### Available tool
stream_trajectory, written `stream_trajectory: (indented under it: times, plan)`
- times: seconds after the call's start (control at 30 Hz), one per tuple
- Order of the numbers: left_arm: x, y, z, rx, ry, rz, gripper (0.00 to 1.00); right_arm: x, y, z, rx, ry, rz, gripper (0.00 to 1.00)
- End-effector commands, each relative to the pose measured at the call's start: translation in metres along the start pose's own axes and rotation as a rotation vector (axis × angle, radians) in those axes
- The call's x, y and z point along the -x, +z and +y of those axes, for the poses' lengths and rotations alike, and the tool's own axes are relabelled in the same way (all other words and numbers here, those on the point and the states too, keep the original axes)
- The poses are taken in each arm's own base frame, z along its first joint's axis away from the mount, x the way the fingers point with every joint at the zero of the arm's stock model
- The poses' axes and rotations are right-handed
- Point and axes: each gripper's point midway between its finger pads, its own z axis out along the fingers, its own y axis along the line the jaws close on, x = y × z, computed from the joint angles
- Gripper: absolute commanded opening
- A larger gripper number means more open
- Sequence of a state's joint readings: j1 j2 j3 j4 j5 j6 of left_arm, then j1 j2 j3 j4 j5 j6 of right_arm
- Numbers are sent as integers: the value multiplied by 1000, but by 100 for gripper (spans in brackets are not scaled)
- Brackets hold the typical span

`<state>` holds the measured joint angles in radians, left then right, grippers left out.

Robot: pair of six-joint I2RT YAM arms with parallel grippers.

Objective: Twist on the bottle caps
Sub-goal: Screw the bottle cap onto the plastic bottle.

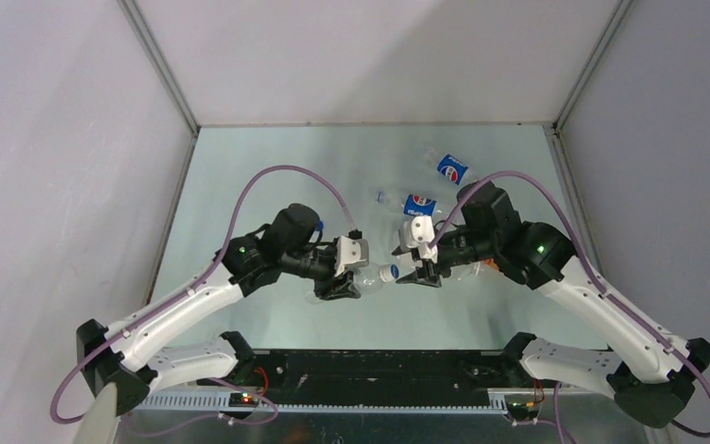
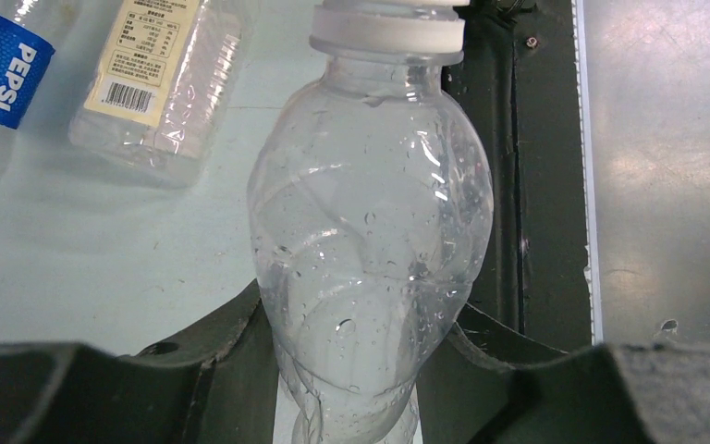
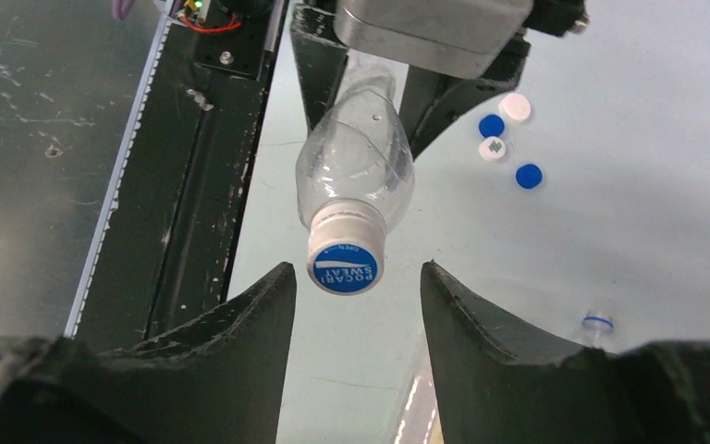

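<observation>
The blue-topped cap (image 3: 345, 262) sits between the right jaws, untouched.

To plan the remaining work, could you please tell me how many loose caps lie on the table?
4, clustered together in the right wrist view: plain white cap, upper blue cap, marked white cap, lower blue cap. Others may be hidden.

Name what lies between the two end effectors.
A clear bottle gripped by the left end effector, its cap facing the right end effector; the top and right wrist views show it.
</observation>
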<state>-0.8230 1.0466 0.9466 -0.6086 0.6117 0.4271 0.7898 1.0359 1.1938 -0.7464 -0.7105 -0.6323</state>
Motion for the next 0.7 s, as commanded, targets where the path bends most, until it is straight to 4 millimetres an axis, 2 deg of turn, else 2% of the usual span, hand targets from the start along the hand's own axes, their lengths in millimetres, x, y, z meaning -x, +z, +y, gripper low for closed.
stream_trajectory:
  times: [0.0,0.37,0.57,0.63,0.67]
  plan:
    - [28,-5,1,-12,40,-78,0,8,4,7,45,-49,-34,53]
    - [39,-7,-3,-32,42,-117,0,0,15,9,68,-12,1,39]
    - [46,-9,2,4,49,-146,0,3,26,7,64,135,-5,19]
    - [47,-10,9,67,63,-150,0,6,30,1,35,228,-16,8]
    - [46,-13,20,143,76,-147,1,5,33,-2,10,323,-8,6]
